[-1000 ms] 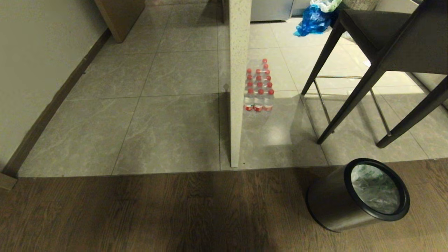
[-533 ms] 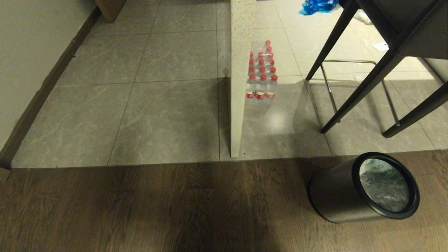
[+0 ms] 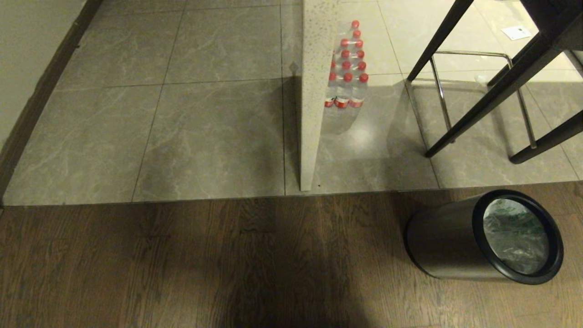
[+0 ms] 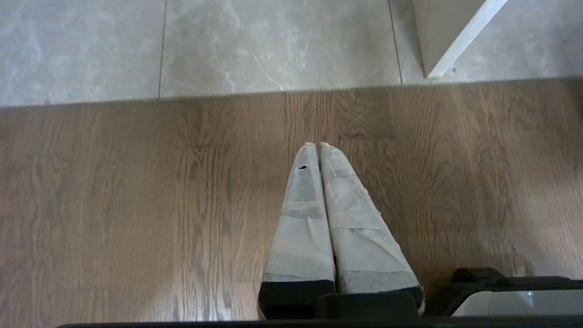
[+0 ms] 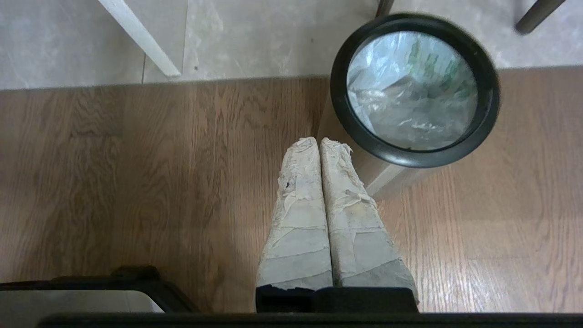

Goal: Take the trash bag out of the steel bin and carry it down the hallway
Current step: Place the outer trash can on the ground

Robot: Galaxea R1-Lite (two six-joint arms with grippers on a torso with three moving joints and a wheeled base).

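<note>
Tape-wrapped fingers of right end effector point(image 5: 319, 142) pressed together, empty, hanging over brown wood floor point(image 5: 136, 182), tips just beside steel bin point(image 3: 444, 243). Left end effector point(image 4: 317, 146) same: pale wrapped fingers closed tip to tip, nothing held, over wood floor near edge of grey tiles point(image 4: 273, 45). Neither arm visible in head view. Steel bin upright on wood floor at right, close to tile edge, thick black ring rim point(image 5: 412, 157) round the top. Trash bag point(image 5: 412, 91) inside bin, crinkly translucent white with green printing, lining it, sitting below rim. Beyond bin: grey marbled tile floor point(image 3: 205, 127). Speckled off-white panel point(image 3: 314, 91) standing edge-on on tiles, foot near wood boundary. Pack of red-capped water bottles point(image 3: 348, 68) on tiles just beside panel, far side. Black chair legs point(image 3: 483, 105) with chrome footrest point(image 3: 469, 54) at upper right, behind bin. Wall with dark baseboard point(image 3: 27, 114) along left.
</note>
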